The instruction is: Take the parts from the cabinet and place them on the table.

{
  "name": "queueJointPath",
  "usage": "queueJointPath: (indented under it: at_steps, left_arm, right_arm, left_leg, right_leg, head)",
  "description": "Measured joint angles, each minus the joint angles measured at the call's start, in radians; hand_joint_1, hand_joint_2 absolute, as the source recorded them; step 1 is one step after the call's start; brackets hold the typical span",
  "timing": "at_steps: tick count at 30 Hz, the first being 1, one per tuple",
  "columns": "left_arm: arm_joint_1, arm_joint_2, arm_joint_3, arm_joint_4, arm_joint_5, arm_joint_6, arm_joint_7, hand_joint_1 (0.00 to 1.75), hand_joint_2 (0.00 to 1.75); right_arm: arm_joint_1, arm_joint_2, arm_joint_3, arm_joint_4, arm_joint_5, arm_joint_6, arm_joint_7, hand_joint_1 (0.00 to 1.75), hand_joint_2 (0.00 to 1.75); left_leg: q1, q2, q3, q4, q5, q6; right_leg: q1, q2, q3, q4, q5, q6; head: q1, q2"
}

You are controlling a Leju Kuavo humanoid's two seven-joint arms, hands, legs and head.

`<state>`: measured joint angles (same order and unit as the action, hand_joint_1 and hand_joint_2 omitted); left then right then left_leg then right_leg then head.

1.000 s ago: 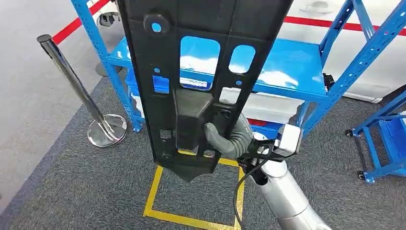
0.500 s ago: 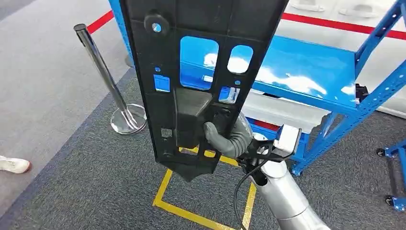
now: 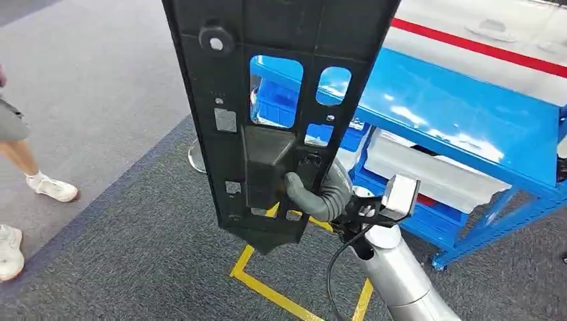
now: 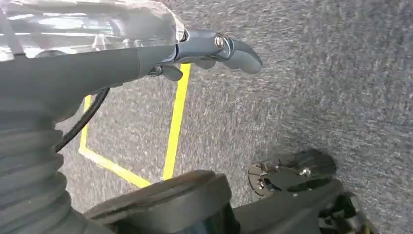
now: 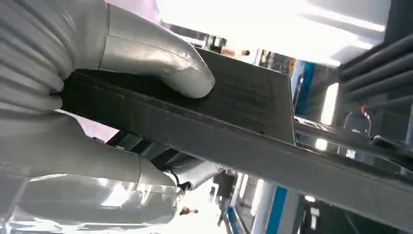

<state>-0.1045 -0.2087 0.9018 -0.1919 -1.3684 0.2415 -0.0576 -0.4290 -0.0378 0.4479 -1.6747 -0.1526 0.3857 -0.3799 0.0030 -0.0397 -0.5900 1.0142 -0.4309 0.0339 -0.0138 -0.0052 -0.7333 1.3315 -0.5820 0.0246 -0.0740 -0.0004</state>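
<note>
A large black plastic panel (image 3: pixel 281 100) with several cut-out windows stands upright close in front of my head camera. My right hand (image 3: pixel 319 190) grips it near its lower end, thumb on the near face. In the right wrist view the grey thumb (image 5: pixel 160 63) presses on the panel (image 5: pixel 243 122) and the fingers wrap under it. My left hand (image 4: pixel 204 48) hangs over the grey carpet with its fingers held out and nothing in it. The blue cabinet rack (image 3: pixel 455 114) stands behind the panel to the right, with white parts (image 3: pixel 434 170) on its lower shelf.
A yellow tape square (image 3: pixel 267 287) marks the carpet below the panel. A person's legs and white shoes (image 3: pixel 40 180) are at the left edge. A stanchion base (image 3: pixel 196 157) peeks out beside the panel. A red barrier belt runs behind the rack.
The whole picture has shifted: my view has swung left, so rack and stanchion slid right and a person's legs came in at the left. The panel stays in my right hand.
</note>
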Motion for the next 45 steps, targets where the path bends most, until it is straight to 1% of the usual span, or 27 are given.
queueJointPath:
  at_steps: [3,4,5,8,9,11,12,14,15,17,19,20,21,24,25,26,27,29,30,32,34,35,37,39,40,42,45]
  left_arm:
    - [-0.003,-0.001,0.000,0.000,-0.002,-0.001,0.000,0.00,1.75]
    - [-0.003,-0.004,-0.001,0.000,-0.002,-0.002,0.000,0.00,1.75]
    - [-0.007,-0.005,-0.001,0.000,-0.002,-0.002,0.000,0.00,1.75]
    - [-0.006,-0.006,-0.002,0.000,-0.003,-0.004,0.002,0.00,1.75]
    - [-0.006,-0.006,-0.002,0.000,-0.004,-0.004,0.002,0.00,1.75]
    - [-0.009,-0.006,-0.002,0.000,-0.005,-0.004,0.003,0.00,1.75]
    - [-0.011,-0.005,-0.002,0.000,-0.004,-0.003,0.003,0.00,1.75]
    - [-0.018,-0.005,-0.002,0.000,-0.001,-0.001,0.002,0.00,1.75]
    - [-0.020,-0.005,-0.002,0.000,-0.001,0.001,0.002,0.00,1.75]
    - [-0.018,-0.005,-0.002,0.000,-0.001,0.003,0.002,0.00,1.75]
    - [-0.013,-0.004,-0.002,0.000,-0.004,0.004,0.003,0.00,1.75]
    - [-0.014,-0.003,-0.003,0.000,-0.007,0.004,0.004,0.00,1.75]
    - [-0.014,-0.003,-0.004,0.000,-0.010,0.004,0.005,0.00,1.75]
    - [-0.011,-0.004,-0.005,0.000,-0.013,0.006,0.006,0.00,1.75]
    - [-0.011,-0.004,-0.005,0.000,-0.012,0.006,0.006,0.00,1.75]
    - [-0.012,-0.005,-0.005,0.000,-0.010,0.008,0.009,0.00,1.75]
    - [-0.013,-0.005,-0.005,0.000,-0.010,0.009,0.010,0.00,1.75]
    - [-0.016,-0.006,-0.005,0.000,-0.010,0.010,0.012,0.00,1.75]
    - [-0.015,-0.006,-0.005,0.000,-0.010,0.010,0.012,0.00,1.75]
    - [-0.012,-0.006,-0.005,0.000,-0.011,0.011,0.015,0.00,1.75]
    - [-0.016,-0.006,-0.005,0.000,-0.011,0.011,0.015,0.00,1.75]
    - [-0.015,-0.009,-0.006,0.000,-0.011,0.011,0.015,0.00,1.75]
    - [-0.018,-0.009,-0.006,0.000,-0.014,0.014,0.015,0.00,1.75]
    - [-0.014,-0.009,-0.006,0.000,-0.013,0.020,0.014,0.00,1.75]
    - [-0.017,-0.005,-0.006,0.000,-0.010,0.021,0.014,0.00,1.75]
    - [-0.019,-0.005,-0.006,0.000,-0.010,0.023,0.014,0.00,1.75]
    - [-0.027,0.000,-0.006,0.000,-0.012,0.027,0.012,0.00,1.75]
  right_arm:
    - [0.000,0.000,0.000,-0.002,0.011,-0.004,-0.001,1.66,1.75]
    - [0.000,0.000,-0.002,-0.003,0.013,-0.005,-0.001,1.66,1.75]
    - [0.003,0.000,-0.004,-0.003,0.016,-0.005,-0.002,1.66,1.75]
    - [0.008,0.000,-0.008,-0.009,0.023,-0.006,-0.002,1.66,1.75]
    - [0.007,0.000,-0.008,-0.011,0.024,-0.004,-0.002,1.66,1.75]
    - [0.006,0.001,-0.008,-0.014,0.026,-0.001,-0.003,1.66,1.75]
    - [0.005,0.000,-0.009,-0.014,0.026,0.002,-0.005,1.66,1.75]
    - [0.004,0.000,-0.010,-0.013,0.026,0.002,-0.006,1.66,1.75]
    - [0.002,0.000,-0.010,-0.011,0.026,0.003,-0.006,1.66,1.75]
    - [-0.006,0.000,-0.010,-0.010,0.026,0.008,-0.007,1.66,1.75]
    - [-0.012,0.001,-0.010,-0.011,0.026,0.008,-0.006,1.66,1.75]
    - [-0.012,0.001,-0.010,-0.014,0.027,0.007,-0.004,1.66,1.75]
    - [-0.012,0.000,-0.011,-0.017,0.029,0.005,-0.001,1.66,1.75]
    - [-0.012,0.000,-0.011,-0.021,0.034,0.005,-0.002,1.66,1.75]
    - [-0.014,-0.001,-0.011,-0.024,0.034,0.005,-0.001,1.66,1.75]
    - [-0.017,-0.002,-0.012,-0.026,0.035,0.005,-0.002,1.66,1.75]
    - [-0.018,-0.004,-0.013,-0.027,0.035,0.006,-0.004,1.66,1.75]
    - [-0.019,-0.017,-0.013,-0.024,0.032,0.006,-0.013,1.66,1.75]
    - [-0.019,-0.023,-0.013,-0.020,0.028,0.005,-0.017,1.66,1.75]
    - [-0.021,-0.030,-0.013,-0.016,0.021,0.006,-0.022,1.66,1.75]
    - [-0.029,-0.034,-0.013,-0.015,0.018,0.007,-0.027,1.66,1.75]
    - [-0.032,-0.037,-0.013,-0.014,0.018,0.005,-0.032,1.66,1.75]
    - [-0.033,-0.039,-0.013,-0.014,0.018,-0.001,-0.040,1.66,1.75]
    - [-0.033,-0.039,-0.012,-0.014,0.021,-0.006,-0.039,1.66,1.75]
    - [-0.033,-0.039,-0.011,-0.017,0.022,-0.008,-0.039,1.66,1.75]
    - [-0.033,-0.039,-0.010,-0.024,0.026,-0.013,-0.037,1.66,1.75]
    - [-0.027,-0.039,-0.010,-0.027,0.026,-0.019,-0.037,1.66,1.75]
  left_leg:
    - [-0.001,-0.039,0.001,0.008,-0.001,-0.002]
    - [0.002,-0.049,-0.003,0.010,-0.002,-0.004]
    - [-0.003,-0.060,-0.013,0.017,0.000,-0.013]
    - [0.012,-0.093,-0.024,0.011,0.008,-0.034]
    - [0.005,-0.105,-0.030,0.009,0.010,-0.041]
    - [0.000,-0.015,-0.047,0.062,-0.029,-0.049]
    - [0.003,0.009,-0.079,0.133,-0.067,-0.054]
    - [0.007,0.024,-0.145,0.275,-0.123,-0.061]
    - [0.009,0.025,-0.157,0.304,-0.126,-0.064]
    - [0.010,0.034,-0.110,0.225,-0.072,-0.065]
    - [0.009,0.073,-0.007,0.037,0.005,-0.057]
    - [-0.005,0.105,0.007,0.011,-0.018,-0.049]
    - [-0.006,0.092,0.002,0.006,-0.008,-0.034]
    - [-0.008,0.063,-0.005,0.005,-0.005,-0.018]
    - [0.002,0.054,0.003,-0.008,0.004,-0.008]
    - [0.001,0.046,0.004,-0.012,0.008,-0.002]
    - [0.000,0.041,0.001,-0.012,0.010,0.002]
    - [-0.003,0.018,-0.003,-0.011,0.012,0.006]
    - [-0.004,0.006,-0.005,-0.008,0.013,0.006]
    - [-0.004,-0.021,-0.005,-0.003,0.013,0.006]
    - [-0.003,-0.050,-0.006,0.006,0.010,0.001]
    - [-0.003,-0.058,-0.012,0.008,0.009,-0.003]
    - [0.000,-0.077,-0.025,0.012,0.014,-0.017]
    - [0.004,-0.102,-0.029,0.006,0.020,-0.031]
    - [0.004,-0.097,-0.032,0.012,0.015,-0.035]
    - [-0.002,-0.008,-0.066,0.092,-0.035,-0.044]
    - [0.007,0.026,-0.171,0.313,-0.122,-0.055]
  right_leg:
    - [0.000,0.025,0.095,-0.197,0.120,-0.012]
    - [-0.001,0.080,0.128,-0.276,0.140,-0.019]
    - [-0.007,0.115,0.132,-0.292,0.133,-0.019]
    - [0.002,0.086,0.132,-0.297,0.133,-0.018]
    - [-0.008,0.073,0.136,-0.308,0.137,-0.025]
    - [-0.011,0.040,0.147,-0.319,0.140,-0.035]
    - [-0.008,0.024,0.147,-0.318,0.140,-0.037]
    - [-0.006,-0.011,0.147,-0.317,0.137,-0.039]
    - [-0.006,-0.026,0.146,-0.316,0.136,-0.039]
    - [-0.006,-0.052,0.147,-0.313,0.133,-0.036]
    - [-0.006,-0.072,0.153,-0.310,0.128,-0.030]
    - [0.001,-0.082,0.153,-0.312,0.127,-0.025]
    - [0.003,-0.089,0.152,-0.309,0.127,-0.021]
    - [0.005,-0.115,0.158,-0.315,0.130,-0.005]
    - [0.000,-0.105,0.156,-0.311,0.120,0.003]
    - [-0.003,-0.053,0.145,-0.277,0.093,0.005]
    - [-0.004,-0.024,0.116,-0.212,0.054,0.004]
    - [-0.002,-0.002,0.039,-0.050,-0.015,0.007]
    - [-0.001,0.000,0.013,-0.002,-0.021,0.007]
    - [-0.002,0.002,0.037,-0.057,0.036,0.004]
    - [-0.005,0.031,0.127,-0.244,0.133,-0.002]
    - [-0.009,0.086,0.146,-0.286,0.121,-0.006]
    - [-0.006,0.075,0.146,-0.302,0.124,-0.003]
    - [-0.003,0.055,0.147,-0.305,0.127,-0.012]
    - [-0.017,0.037,0.153,-0.317,0.133,-0.022]
    - [-0.012,0.015,0.159,-0.323,0.132,-0.032]
    - [-0.007,-0.031,0.159,-0.322,0.129,-0.035]
  head:
    - [0.000,0.000]
    - [0.000,0.000]
    - [0.000,0.000]
    - [0.000,0.000]
    - [0.000,0.000]
    - [-0.003,0.000]
    - [-0.002,0.000]
    - [-0.002,0.000]
    - [-0.002,0.000]
    - [-0.002,0.000]
    - [-0.002,0.000]
    - [-0.002,0.000]
    - [-0.002,0.000]
    - [-0.002,0.000]
    - [-0.002,0.000]
    - [-0.002,0.000]
    - [-0.002,0.000]
    - [-0.002,0.000]
    - [-0.002,0.000]
    - [-0.002,0.000]
    - [-0.002,0.000]
    - [-0.002,0.000]
    - [-0.002,0.000]
    - [-0.002,0.000]
    - [-0.002,0.000]
    - [-0.002,0.000]
    - [-0.002,0.000]
